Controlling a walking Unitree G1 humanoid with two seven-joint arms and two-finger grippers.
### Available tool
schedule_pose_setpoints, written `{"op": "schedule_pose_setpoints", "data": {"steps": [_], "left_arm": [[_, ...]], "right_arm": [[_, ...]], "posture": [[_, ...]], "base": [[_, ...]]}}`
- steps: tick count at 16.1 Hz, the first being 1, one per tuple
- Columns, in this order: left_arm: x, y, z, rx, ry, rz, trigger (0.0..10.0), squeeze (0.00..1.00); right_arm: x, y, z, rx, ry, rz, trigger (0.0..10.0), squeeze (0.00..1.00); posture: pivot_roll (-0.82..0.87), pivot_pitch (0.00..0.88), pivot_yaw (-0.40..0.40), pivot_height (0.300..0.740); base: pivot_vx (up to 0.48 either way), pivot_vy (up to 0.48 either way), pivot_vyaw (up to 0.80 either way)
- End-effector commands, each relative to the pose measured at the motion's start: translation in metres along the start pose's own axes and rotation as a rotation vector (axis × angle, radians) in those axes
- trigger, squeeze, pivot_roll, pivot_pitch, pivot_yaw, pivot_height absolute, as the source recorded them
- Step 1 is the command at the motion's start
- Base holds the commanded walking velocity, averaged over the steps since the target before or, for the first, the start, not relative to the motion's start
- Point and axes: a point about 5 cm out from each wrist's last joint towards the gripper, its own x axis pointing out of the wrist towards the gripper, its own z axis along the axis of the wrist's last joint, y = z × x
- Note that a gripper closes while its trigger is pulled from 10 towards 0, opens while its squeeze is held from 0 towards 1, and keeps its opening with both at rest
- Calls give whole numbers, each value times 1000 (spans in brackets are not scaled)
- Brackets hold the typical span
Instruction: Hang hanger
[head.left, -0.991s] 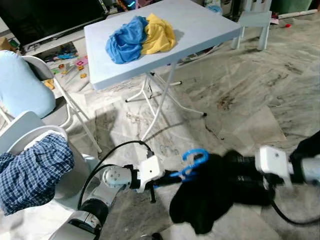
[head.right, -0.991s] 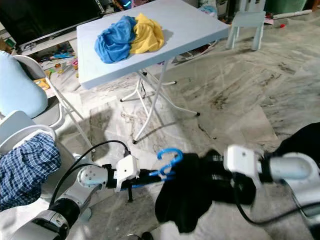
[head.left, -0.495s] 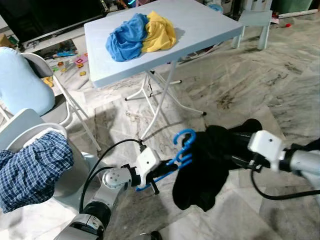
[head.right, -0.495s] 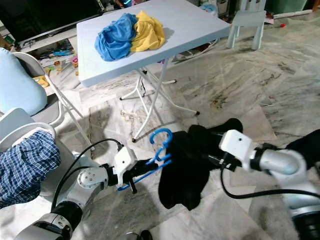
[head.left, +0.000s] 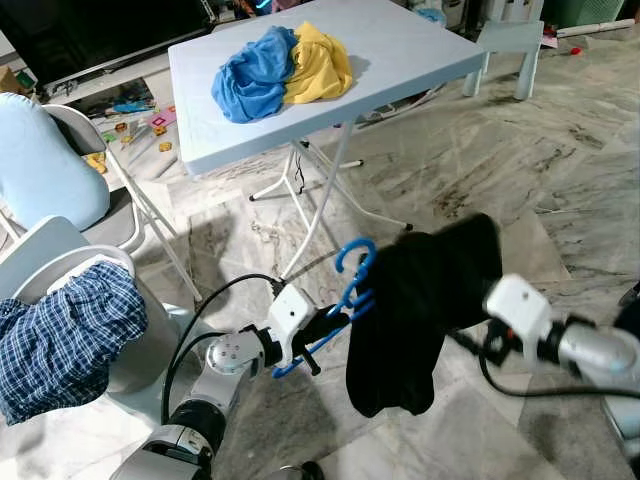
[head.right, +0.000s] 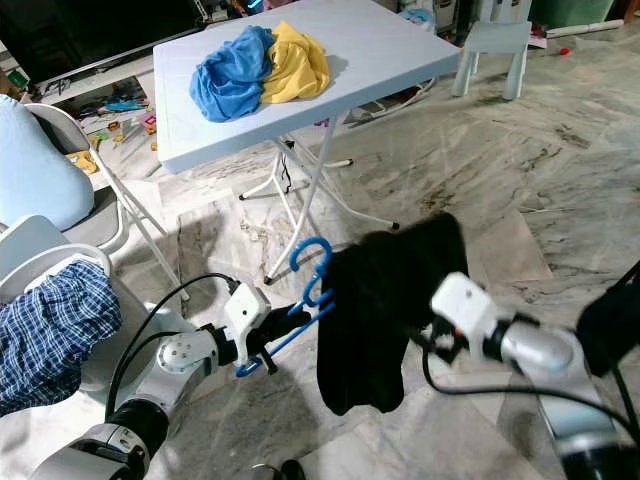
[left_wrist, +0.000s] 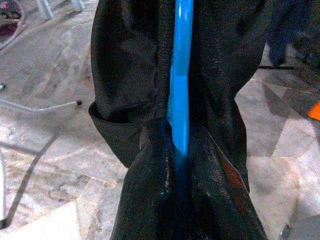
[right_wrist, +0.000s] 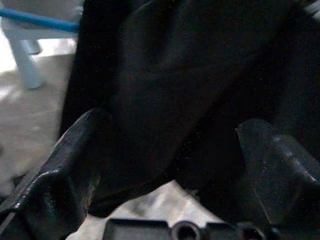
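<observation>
Left eye view: one blue hanger (head.left: 345, 297), one black garment (head.left: 420, 300)

Two crumpled cloths (head.left: 282, 72) on the counter (head.left: 400, 55), touching, toward its left end, close to its near edge. Behind the counter's right corner, a small stool (head.left: 510, 42) on the floor (head.left: 520, 180). Left of the counter, a folding chair (head.left: 85, 170); nearer and farther left, a second chair (head.left: 60, 270) with a checked garment (head.left: 65, 345) draped over a bin on its seat. In front of the counter, low over the floor, a hanger (head.left: 335, 305) in the left end effector (head.left: 325, 325), with a dark garment (head.left: 420, 300) hung on it to the right. Right end effector (right_wrist: 170, 165) just beside that garment, on its right side, fingers (right_wrist: 60, 170) spread apart against the cloth.
</observation>
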Motion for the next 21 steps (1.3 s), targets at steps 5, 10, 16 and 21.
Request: {"op": "schedule_pose_setpoints", "data": {"steps": [5,10,16,21], "left_arm": [[-2,13,10,13,-30,51,0,0],[4,3,10,9,-44,17,0,0],[8,-2,12,18,-55,-13,0,0],[10,-9,11,22,-70,-44,0,0]], "right_arm": [[10,19,14,83,-82,59,10000,1000],[33,26,32,149,-180,-112,10000,118],[50,31,38,182,-183,-229,0,0],[60,20,44,183,-194,-373,0,0]], "posture": [[-166,101,184,740],[-165,101,180,740],[-168,94,173,740],[-166,94,167,740]], "base": [[0,0,0],[0,0,0],[0,0,0],[0,0,0]]}}
